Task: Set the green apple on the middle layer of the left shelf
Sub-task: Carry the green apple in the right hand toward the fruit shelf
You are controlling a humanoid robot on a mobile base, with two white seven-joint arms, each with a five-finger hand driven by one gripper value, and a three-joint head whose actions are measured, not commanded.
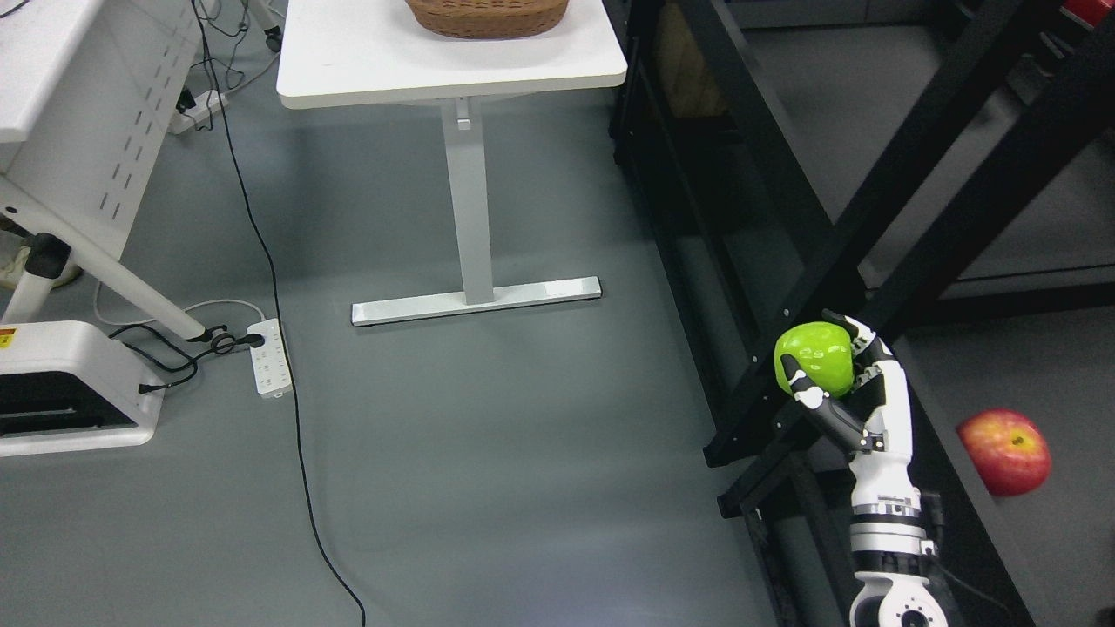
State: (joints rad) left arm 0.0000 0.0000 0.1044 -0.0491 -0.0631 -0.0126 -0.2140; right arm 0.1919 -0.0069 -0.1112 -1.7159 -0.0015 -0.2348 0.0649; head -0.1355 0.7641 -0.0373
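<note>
A shiny green apple is held up in my right hand, whose black and white fingers curl around it from below and behind. The arm rises from the bottom edge at the right. Hand and apple hover in front of the black shelf frame, close to its slanted front posts. A red apple lies on a grey shelf board to the right of the hand. My left arm does not show.
A white table with a wicker basket stands at the top middle, its foot on the grey floor. A power strip and black cables lie at left beside a white machine base.
</note>
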